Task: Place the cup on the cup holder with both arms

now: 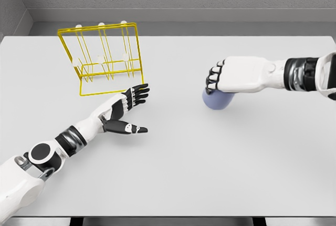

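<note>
Rack-side first: the yellow wire cup holder [105, 58] sits upper left on the white surface [173, 173], thin rods bent into a frame with six prongs, white-tipped. It looks light, so a clumsy nudge could probably slide it.

My left hand [127, 111] lies just in front of the holder, palm sideways, fingers spread and thumb out, holding nothing. White shell segments, black finger joints, all glossy plastic.

Over on the right, my right hand [223, 79] comes in from the right edge and sits on top of the cup [218, 100], a smooth rounded pale-blue thing resting on the surface, well apart from the holder. The fingers curl down over the cup's far side, but the palm covers most of it, so I honestly can't tell if that's a real grip or just resting contact.

What worries me: if the grip is shallow, that slick rounded body could squirt out on lift. The handover is the other weak spot, since a cup passed at a bad angle could drop between the hands. And a mouth not lined up with a prong might tip the whole rack.
</note>
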### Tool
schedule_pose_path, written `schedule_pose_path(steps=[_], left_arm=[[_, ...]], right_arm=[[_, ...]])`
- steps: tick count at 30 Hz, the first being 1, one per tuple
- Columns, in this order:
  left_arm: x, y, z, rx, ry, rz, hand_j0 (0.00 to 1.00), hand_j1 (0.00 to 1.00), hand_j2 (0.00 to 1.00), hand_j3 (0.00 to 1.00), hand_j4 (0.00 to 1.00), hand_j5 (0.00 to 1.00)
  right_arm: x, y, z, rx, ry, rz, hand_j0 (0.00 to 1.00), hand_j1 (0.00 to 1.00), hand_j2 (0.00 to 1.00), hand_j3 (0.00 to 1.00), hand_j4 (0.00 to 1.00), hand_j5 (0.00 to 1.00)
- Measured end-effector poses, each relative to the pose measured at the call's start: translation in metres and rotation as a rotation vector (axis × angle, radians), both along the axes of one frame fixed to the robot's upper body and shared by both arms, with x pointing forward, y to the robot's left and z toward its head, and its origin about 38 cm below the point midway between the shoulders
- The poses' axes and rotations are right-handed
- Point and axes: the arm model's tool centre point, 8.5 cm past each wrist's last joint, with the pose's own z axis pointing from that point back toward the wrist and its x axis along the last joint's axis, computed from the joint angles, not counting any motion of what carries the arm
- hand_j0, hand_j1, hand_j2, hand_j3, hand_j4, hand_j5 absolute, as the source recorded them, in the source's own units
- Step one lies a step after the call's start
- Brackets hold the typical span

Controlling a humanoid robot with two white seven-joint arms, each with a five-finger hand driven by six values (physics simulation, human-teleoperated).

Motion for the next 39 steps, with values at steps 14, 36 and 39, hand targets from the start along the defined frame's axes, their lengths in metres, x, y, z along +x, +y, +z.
schedule_pose_path(steps=[14,36,39], left_arm=[[0.003,0.002,-0.003,0.008,0.005,0.009,1.00,1.00,1.00,1.00,1.00,1.00],[0.003,0.002,-0.003,0.010,0.002,0.009,1.00,1.00,1.00,1.00,1.00,1.00],[0.004,0.002,-0.001,0.010,0.000,0.009,1.00,1.00,1.00,1.00,1.00,1.00]], right_arm=[[-0.015,0.061,-0.030,0.057,0.076,0.136,0.53,0.53,0.53,0.53,0.53,0.53],[-0.004,0.048,0.005,0.199,0.024,0.078,1.00,1.00,1.00,1.00,1.00,1.00],[-0.005,0.000,0.009,0.347,0.067,-0.044,1.00,1.00,1.00,1.00,1.00,1.00]])
